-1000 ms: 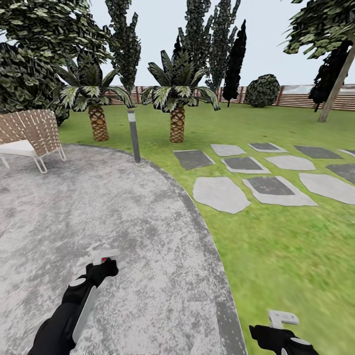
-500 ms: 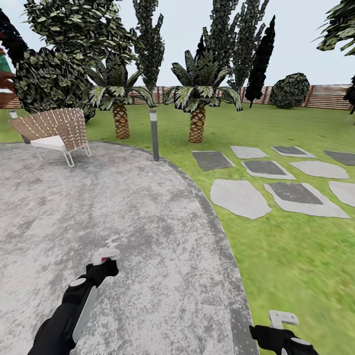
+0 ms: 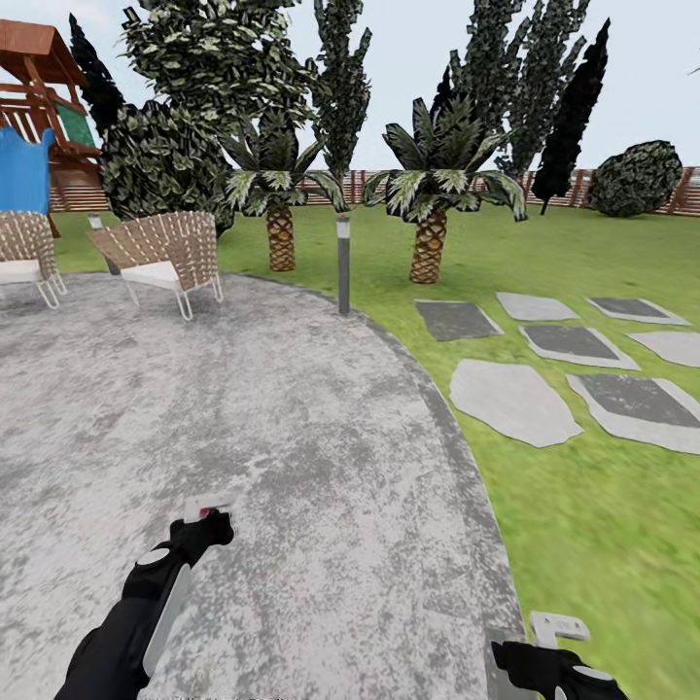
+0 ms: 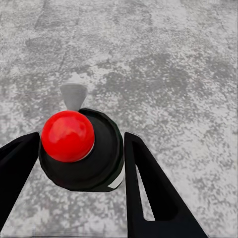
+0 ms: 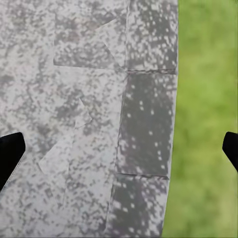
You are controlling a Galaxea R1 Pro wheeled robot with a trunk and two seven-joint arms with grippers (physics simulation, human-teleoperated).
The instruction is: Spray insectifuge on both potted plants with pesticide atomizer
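1. Round grey stone patio (image 3: 292,428): 2 wicker chairs (image 3: 165,255) at far edge, w/ bollard lamp (image 3: 343,262) at rim.
2. Lawn (image 3: 583,506) beside it: flat stepping stones (image 3: 513,401), 2 palms (image 3: 431,209).

Green garden lawn (image 3: 593,544) beside grey stone patio (image 3: 243,408)

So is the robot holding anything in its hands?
Yes. The left end effector grips a dark spray bottle with a red top, by the sides of its body. The right end effector is open and empty.
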